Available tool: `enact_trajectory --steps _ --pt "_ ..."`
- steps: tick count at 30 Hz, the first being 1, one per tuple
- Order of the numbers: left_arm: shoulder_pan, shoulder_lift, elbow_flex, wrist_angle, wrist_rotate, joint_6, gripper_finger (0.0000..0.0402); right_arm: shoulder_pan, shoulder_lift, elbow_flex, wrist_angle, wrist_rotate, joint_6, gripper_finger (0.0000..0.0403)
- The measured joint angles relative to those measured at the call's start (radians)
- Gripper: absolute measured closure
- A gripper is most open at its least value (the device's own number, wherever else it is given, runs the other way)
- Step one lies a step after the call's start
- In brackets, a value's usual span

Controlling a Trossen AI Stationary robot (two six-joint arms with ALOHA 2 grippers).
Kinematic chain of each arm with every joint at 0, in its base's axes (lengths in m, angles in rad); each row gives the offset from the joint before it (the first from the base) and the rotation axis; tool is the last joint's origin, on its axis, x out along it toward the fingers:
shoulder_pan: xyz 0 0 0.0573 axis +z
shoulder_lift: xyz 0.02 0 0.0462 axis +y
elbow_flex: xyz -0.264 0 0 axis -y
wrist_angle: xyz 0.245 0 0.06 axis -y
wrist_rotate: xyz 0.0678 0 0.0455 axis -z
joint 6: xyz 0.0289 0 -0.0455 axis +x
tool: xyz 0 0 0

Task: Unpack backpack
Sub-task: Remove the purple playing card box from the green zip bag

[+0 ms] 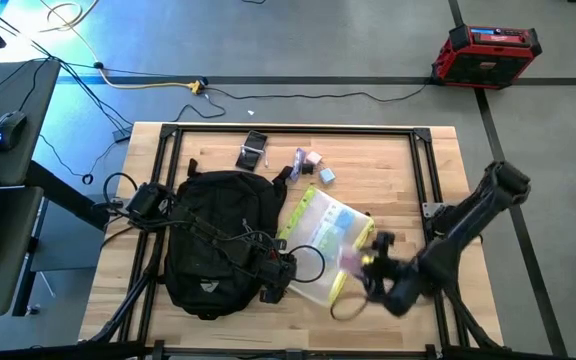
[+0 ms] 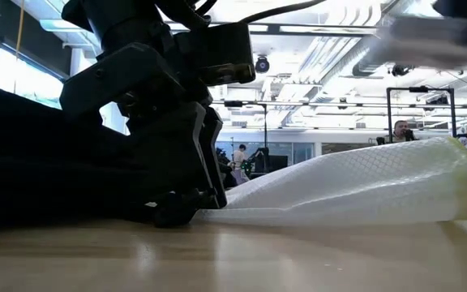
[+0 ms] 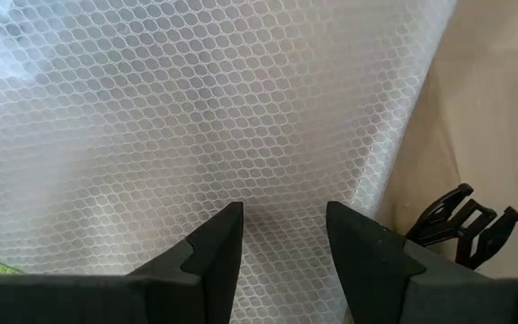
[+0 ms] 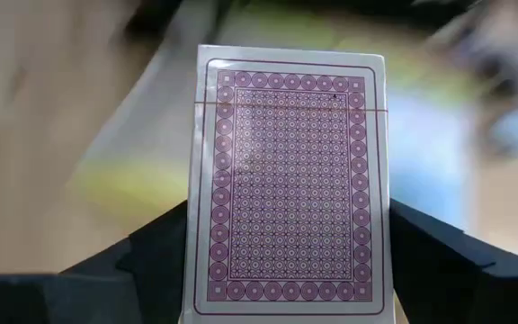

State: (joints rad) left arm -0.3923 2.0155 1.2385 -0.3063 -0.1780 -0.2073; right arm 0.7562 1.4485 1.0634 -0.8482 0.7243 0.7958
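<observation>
The wooden counter (image 1: 438, 160) carries everything, and the biggest thing on it is the backpack (image 1: 213, 235), a black rounded bag lying flat on the left half, its mouth toward the middle. Just beside it, touching its right edge, lies the mesh pouch (image 1: 323, 235) with its yellow trim, already out of the bag. The left tool (image 3: 281, 238) sits low at the near corner of that pouch, next to the backpack's opening; its two dark fingers are spread, with a gap between them, and rest over the white mesh without pinching it. The right tool (image 4: 286, 270) hangs over the counter's right front part, just past the pouch, and is pinching a deck of cards (image 4: 286, 180) upright between its fingers. Smaller still, a few loose items (image 1: 308, 165) lie near the counter's far edge. The step in hand looks like carrying the cards away from the bag and setting them down. To do it well, the right arm should move to a bare patch of wood well apart from the pouch, lower the deck until it rests, and only then let go, so it does not tip or land on the mesh.
</observation>
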Motion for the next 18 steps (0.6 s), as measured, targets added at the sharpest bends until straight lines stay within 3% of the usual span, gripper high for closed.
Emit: enact_trajectory --steps 3,8,14,18 --pt "0.000 0.000 0.000 0.009 0.000 0.000 0.0257 -0.155 -0.057 0.001 0.001 0.100 -0.096 0.0123" --pt "0.000 0.000 0.000 0.014 0.000 0.000 0.0257 -0.524 -0.072 -0.004 0.001 0.078 -0.299 0.0123" --pt "-0.001 0.000 0.000 0.016 0.004 0.000 0.0257 -1.023 -0.069 -0.155 0.236 -0.216 -0.500 0.0123" --pt "0.000 0.000 0.000 0.015 0.007 0.000 0.0257 -1.231 -0.068 -0.283 0.538 -0.361 -0.502 0.0123"
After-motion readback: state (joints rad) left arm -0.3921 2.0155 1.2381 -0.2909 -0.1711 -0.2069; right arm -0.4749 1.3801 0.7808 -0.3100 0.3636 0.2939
